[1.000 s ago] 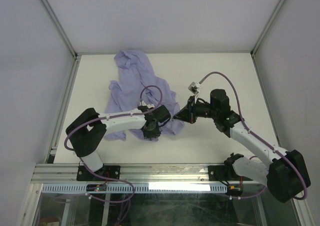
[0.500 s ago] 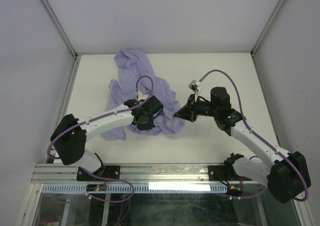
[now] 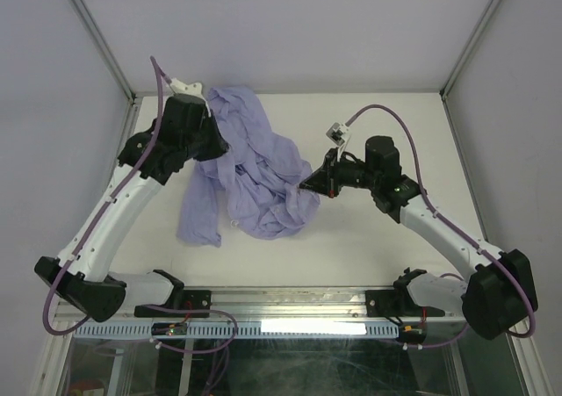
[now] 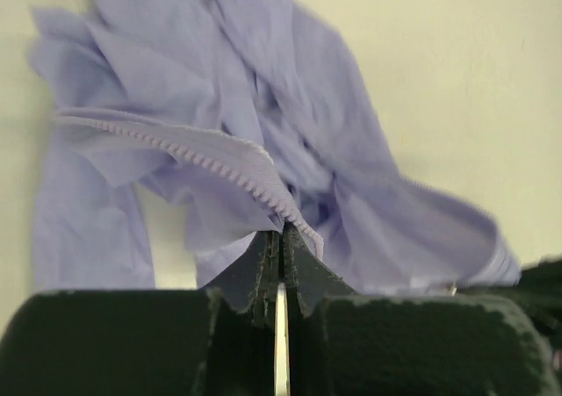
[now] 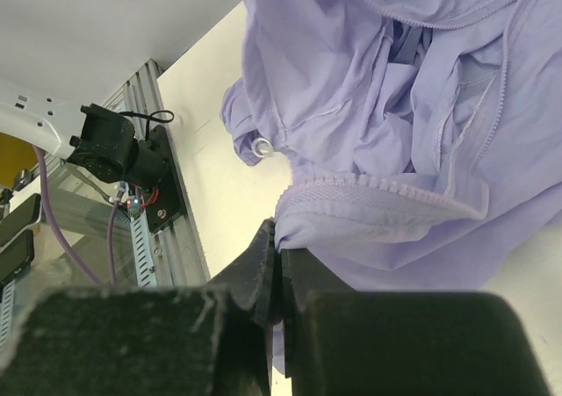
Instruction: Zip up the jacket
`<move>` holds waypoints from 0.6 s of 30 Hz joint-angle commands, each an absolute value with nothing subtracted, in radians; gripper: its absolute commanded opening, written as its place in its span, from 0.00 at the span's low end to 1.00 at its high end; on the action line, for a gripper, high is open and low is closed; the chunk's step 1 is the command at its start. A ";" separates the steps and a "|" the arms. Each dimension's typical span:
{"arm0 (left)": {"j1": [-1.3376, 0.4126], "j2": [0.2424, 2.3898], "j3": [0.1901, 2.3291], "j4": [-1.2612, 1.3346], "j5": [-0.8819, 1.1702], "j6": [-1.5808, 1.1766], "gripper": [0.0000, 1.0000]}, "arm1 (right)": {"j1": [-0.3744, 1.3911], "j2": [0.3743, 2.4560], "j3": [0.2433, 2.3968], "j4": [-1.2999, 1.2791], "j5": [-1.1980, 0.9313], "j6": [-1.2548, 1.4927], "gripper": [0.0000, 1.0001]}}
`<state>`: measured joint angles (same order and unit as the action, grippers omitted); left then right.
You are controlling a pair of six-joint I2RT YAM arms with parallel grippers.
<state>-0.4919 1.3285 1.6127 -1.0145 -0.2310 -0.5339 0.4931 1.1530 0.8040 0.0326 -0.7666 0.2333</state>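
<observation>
On the table (image 3: 395, 124), left claw (image 4: 281, 242) and right claw (image 3: 307, 185) both pinch one jacket (image 3: 263, 176).

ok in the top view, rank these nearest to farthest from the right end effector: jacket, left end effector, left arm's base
1. jacket: touching, its edge pinched in the right end effector, spreading to the left.
2. left end effector: farther left and up, gripping the jacket's far side.
3. left arm's base: bottom left, at the table's near edge.
</observation>
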 commanded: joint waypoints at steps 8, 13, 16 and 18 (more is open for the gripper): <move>-0.502 1.035 0.969 -0.343 0.251 -0.522 0.00 | 0.491 1.223 0.826 0.276 -0.882 0.386 0.00; -0.509 0.991 0.880 -0.208 0.295 -0.461 0.00 | 0.515 1.253 0.811 0.395 -0.918 0.498 0.00; -0.517 0.973 0.847 -0.153 0.312 -0.427 0.00 | 0.548 1.263 0.814 0.409 -0.903 0.500 0.00; -0.526 0.966 0.827 -0.122 0.329 -0.403 0.00 | 0.566 1.270 0.808 0.438 -0.897 0.516 0.00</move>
<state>-0.5053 0.9920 0.8635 -0.2993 0.2588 -0.4778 0.5289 1.2648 0.8036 0.3065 -0.8783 0.4599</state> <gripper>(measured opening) 0.009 0.015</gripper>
